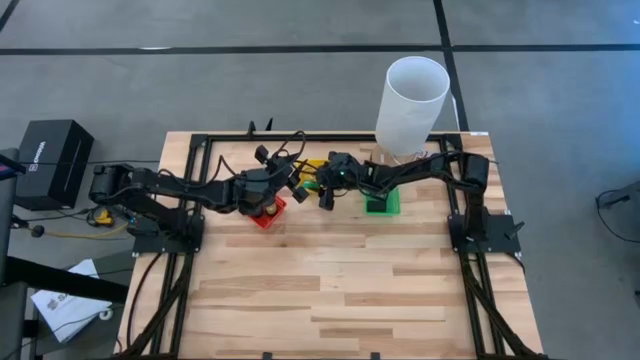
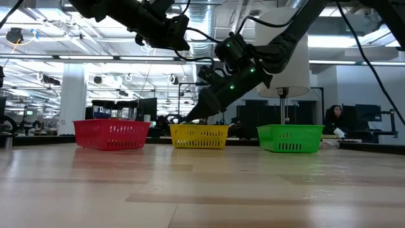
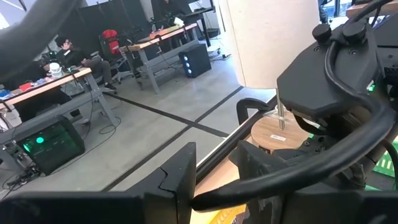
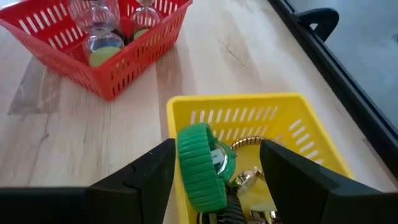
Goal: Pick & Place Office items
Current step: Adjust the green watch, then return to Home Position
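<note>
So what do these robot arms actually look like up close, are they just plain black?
Mostly, yes. The left arm and right arm are dark, jointed limbs with loose black cables looping along them. The right arm shows small green lights near its wrist. The right gripper ends in two flat, angular black fingers; the left gripper has the same blocky dark fingers.

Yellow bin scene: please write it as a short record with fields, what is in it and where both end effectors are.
yellow bin: middle of the three bins, between red bin and green bin
contents: green ring standing on edge, with gold-coloured pieces beside it
right end effector: open, fingers either side of the green ring, not closed on it
left end effector: raised near the red bin, nothing seen in it
</note>
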Tool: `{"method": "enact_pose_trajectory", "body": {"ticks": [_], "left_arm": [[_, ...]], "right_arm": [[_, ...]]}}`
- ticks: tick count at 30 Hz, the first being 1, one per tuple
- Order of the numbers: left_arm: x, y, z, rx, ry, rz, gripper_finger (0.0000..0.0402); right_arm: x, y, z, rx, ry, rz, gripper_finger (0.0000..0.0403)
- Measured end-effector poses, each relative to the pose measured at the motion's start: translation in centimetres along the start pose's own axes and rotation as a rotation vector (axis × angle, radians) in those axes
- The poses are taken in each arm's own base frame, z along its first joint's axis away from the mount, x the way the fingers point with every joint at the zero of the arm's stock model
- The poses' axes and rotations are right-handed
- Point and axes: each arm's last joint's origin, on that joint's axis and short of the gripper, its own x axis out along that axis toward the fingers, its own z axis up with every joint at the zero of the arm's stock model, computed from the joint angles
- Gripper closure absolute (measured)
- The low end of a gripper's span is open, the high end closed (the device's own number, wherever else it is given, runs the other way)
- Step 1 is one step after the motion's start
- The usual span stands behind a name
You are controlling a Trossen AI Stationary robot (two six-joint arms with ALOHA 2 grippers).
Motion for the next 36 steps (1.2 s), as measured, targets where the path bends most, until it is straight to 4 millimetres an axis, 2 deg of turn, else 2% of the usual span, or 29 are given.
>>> {"method": "enact_pose_trajectory", "body": {"ticks": [4, 11, 14, 24, 28, 36], "left_arm": [[0.0, 0.0, 0.0, 0.0, 0.0, -0.001, 0.0291], [0.0, 0.0, 0.0, 0.001, 0.0, -0.002, 0.0291], [0.0, 0.0, 0.0, 0.001, 0.0, -0.001, 0.0291], [0.0, 0.0, 0.0, 0.0, 0.0, -0.007, 0.0291], [0.0, 0.0, 0.0, -0.001, -0.001, -0.008, 0.0291], [0.0, 0.0, 0.0, -0.001, 0.0, -0.003, 0.0291]], "right_arm": [[0.0, 0.0, -0.1, -0.003, 0.012, 0.002, 0.0184], [0.0, -0.7, -0.4, 0.03, 0.035, -0.011, 0.0221], [0.0, -1.5, -0.5, 0.099, 0.031, -0.03, 0.0238], [-0.2, -3.8, -1.1, 0.156, 0.044, -0.074, 0.0283], [-0.2, -3.9, -0.8, 0.153, 0.008, -0.069, 0.0289], [-0.4, -2.7, -0.3, 0.084, 0.008, -0.039, 0.0297]]}}
